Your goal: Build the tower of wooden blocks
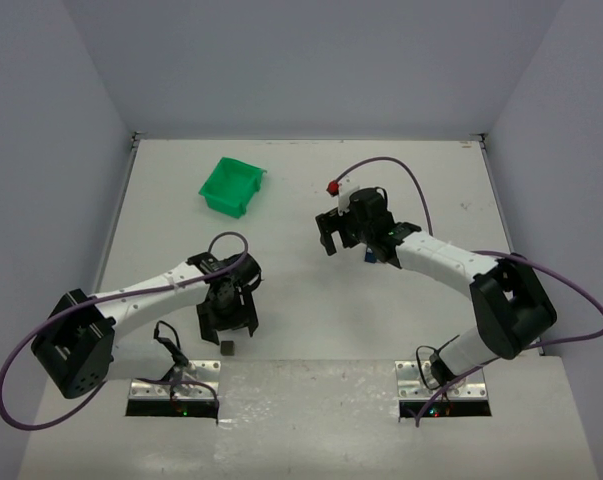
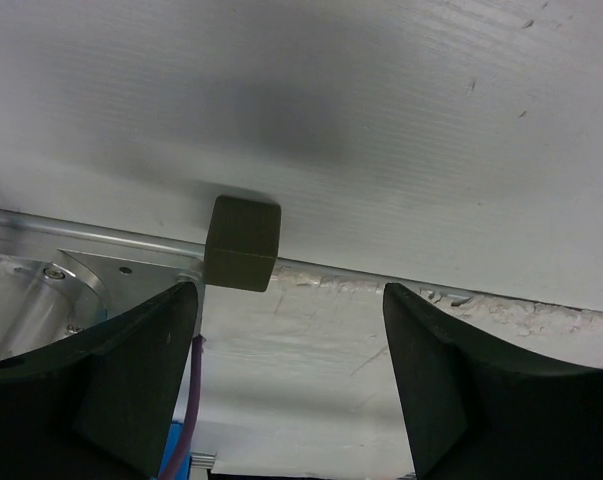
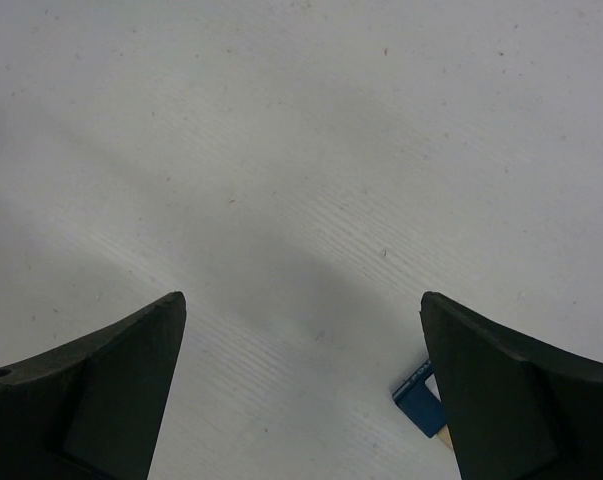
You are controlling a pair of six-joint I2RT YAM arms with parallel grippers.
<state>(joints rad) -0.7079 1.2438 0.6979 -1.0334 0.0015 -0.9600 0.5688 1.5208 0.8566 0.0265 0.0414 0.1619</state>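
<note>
A dark cube (image 1: 227, 347) lies on the table near its front edge; in the left wrist view the dark cube (image 2: 242, 243) sits just beyond the tip of my left finger, untouched. My left gripper (image 1: 228, 318) is open and empty right above it. My right gripper (image 1: 333, 237) is open and empty over the table's middle right. A blue block with a tan piece under it, the tower (image 3: 421, 401), peeks out beside my right finger (image 3: 511, 400); from the top view it shows as a blue spot (image 1: 367, 256) under the right wrist. Other loose pieces are out of view.
A green plastic bin (image 1: 232, 186) stands at the back centre-left. The table's metal front edge (image 2: 101, 238) and the left arm's mounting plate (image 1: 176, 384) lie close in front of and beside the dark cube. Purple cables loop around both arms.
</note>
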